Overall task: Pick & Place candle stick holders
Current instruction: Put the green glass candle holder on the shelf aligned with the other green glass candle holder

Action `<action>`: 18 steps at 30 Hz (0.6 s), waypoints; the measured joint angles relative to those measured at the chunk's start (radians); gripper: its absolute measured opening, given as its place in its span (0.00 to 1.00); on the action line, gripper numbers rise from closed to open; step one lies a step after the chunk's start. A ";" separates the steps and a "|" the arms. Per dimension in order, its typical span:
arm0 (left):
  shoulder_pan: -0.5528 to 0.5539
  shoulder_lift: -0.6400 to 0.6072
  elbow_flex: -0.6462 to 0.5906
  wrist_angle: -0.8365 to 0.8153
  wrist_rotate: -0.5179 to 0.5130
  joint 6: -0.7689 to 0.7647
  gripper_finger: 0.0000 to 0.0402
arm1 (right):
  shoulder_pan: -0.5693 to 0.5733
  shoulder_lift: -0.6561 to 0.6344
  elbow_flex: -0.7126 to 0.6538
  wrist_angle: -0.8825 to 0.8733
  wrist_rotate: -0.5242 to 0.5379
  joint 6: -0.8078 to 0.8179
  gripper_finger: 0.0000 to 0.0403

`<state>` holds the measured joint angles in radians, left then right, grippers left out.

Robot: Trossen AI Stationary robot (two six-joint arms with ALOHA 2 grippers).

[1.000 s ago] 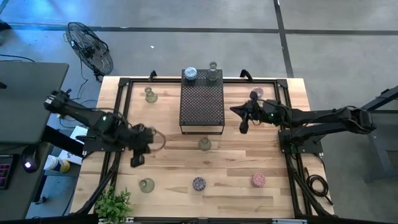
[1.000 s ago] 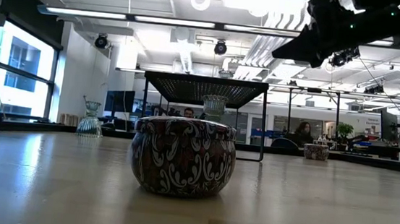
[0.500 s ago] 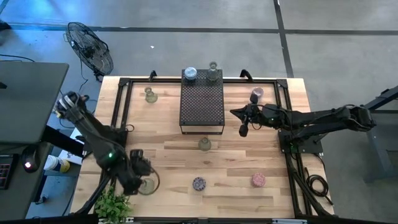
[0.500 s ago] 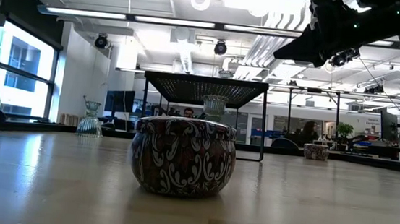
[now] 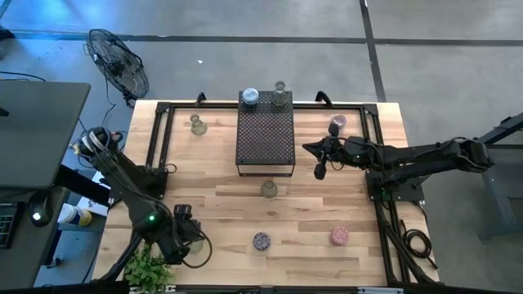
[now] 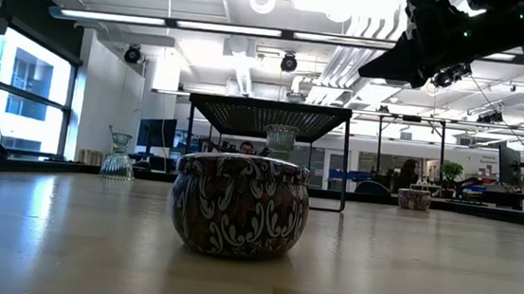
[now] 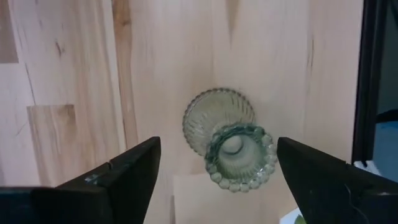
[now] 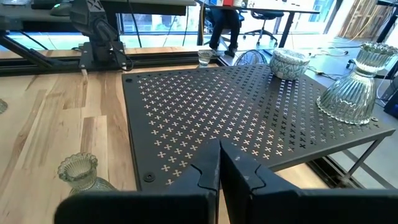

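A greenish glass candle stick holder (image 7: 231,142) stands on its foot near the table's near-left corner. My left gripper (image 7: 217,163) hangs above it, pointing down, open, one finger on either side and apart from the glass; in the high view the gripper (image 5: 185,237) mostly covers it. Two holders (image 5: 250,97) (image 5: 280,95) stand on the black perforated stand (image 5: 265,135). Others stand on the table: two greenish (image 5: 196,124) (image 5: 269,189), a patterned one (image 5: 261,241) and two pink (image 5: 339,237) (image 5: 337,122). My right gripper (image 5: 320,168) hovers shut, right of the stand.
A black frame (image 5: 159,131) runs along the table's left, far and right sides. A small green plant (image 5: 149,268) sits at the near-left corner, close to my left arm. The patterned holder (image 6: 240,205) fills the middle of the low view, before the stand (image 6: 269,117).
My left gripper has swung from the table's left middle toward the near edge and has come over the greenish holder at the near left. The holder has stayed in place. My right arm has kept still.
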<state>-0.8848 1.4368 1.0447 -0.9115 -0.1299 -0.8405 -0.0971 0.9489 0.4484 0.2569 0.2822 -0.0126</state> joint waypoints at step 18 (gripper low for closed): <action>0.000 0.056 0.026 -0.003 0.053 0.051 0.50 | 0.000 0.000 0.000 -0.001 0.000 -0.013 0.00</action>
<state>-0.8845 1.4933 1.0712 -0.9141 -0.0770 -0.7900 -0.0971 0.9489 0.4484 0.2562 0.2825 -0.0257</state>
